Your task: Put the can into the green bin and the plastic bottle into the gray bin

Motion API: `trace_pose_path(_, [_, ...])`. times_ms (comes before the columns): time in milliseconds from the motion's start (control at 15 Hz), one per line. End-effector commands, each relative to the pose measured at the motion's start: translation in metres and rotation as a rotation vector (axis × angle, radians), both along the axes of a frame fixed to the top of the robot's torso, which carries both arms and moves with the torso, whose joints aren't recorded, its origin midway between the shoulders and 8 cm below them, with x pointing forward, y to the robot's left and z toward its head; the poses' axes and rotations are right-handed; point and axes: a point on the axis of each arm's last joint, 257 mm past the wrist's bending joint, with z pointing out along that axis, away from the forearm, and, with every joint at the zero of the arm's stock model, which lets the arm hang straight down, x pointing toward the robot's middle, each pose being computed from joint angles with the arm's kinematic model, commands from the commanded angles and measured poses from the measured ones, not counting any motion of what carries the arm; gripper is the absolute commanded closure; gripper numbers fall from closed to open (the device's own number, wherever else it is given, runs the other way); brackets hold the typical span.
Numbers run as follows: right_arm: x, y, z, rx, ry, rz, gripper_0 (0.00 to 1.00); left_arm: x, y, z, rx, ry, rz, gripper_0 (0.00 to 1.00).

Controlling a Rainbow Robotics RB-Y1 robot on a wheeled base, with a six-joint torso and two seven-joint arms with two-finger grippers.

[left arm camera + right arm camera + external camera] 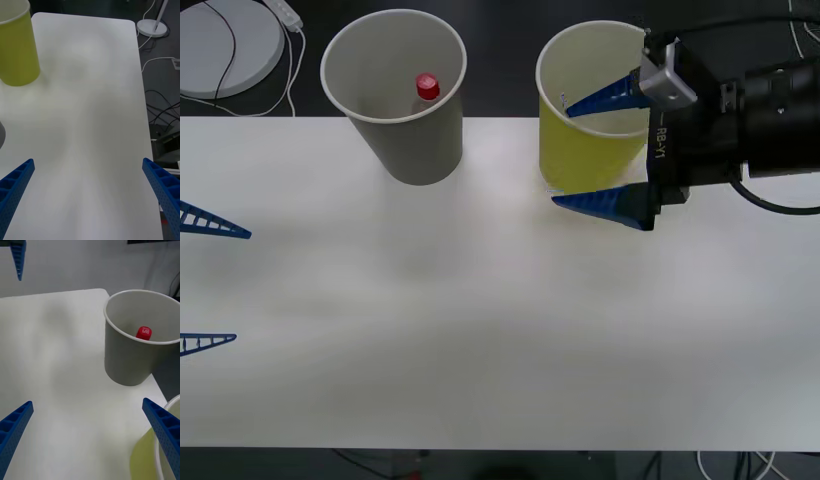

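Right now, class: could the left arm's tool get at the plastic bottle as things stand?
Probably not easily. The plastic bottle sits deep inside the gray bin, only its red cap showing. The open left tool waits at the table's edge and would have to reach in from above.

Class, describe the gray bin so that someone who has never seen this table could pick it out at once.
On the white table, two large paper cups stand along the far edge. The gray bin is the one toward the robot's left; the green bin stands beside the open right gripper. Its gray wall sets it apart, as does the plastic bottle, red cap showing, inside it.
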Motion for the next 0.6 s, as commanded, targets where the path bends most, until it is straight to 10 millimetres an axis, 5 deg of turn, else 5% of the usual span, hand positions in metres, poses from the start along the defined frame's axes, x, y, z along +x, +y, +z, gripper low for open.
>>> trace_pose_path(67, [-0.013,-0.012,-0.015,0.003,-0.026,0.045,0.00,0.000,0.000,0.000,0.000,0.000,0.000,0.00])
trace_pose_path(600, [-0.054,-0.044,-0.056,-0.049,-0.070,0.175,0.00,0.000,0.000,0.000,0.000,0.000,0.000,0.00])
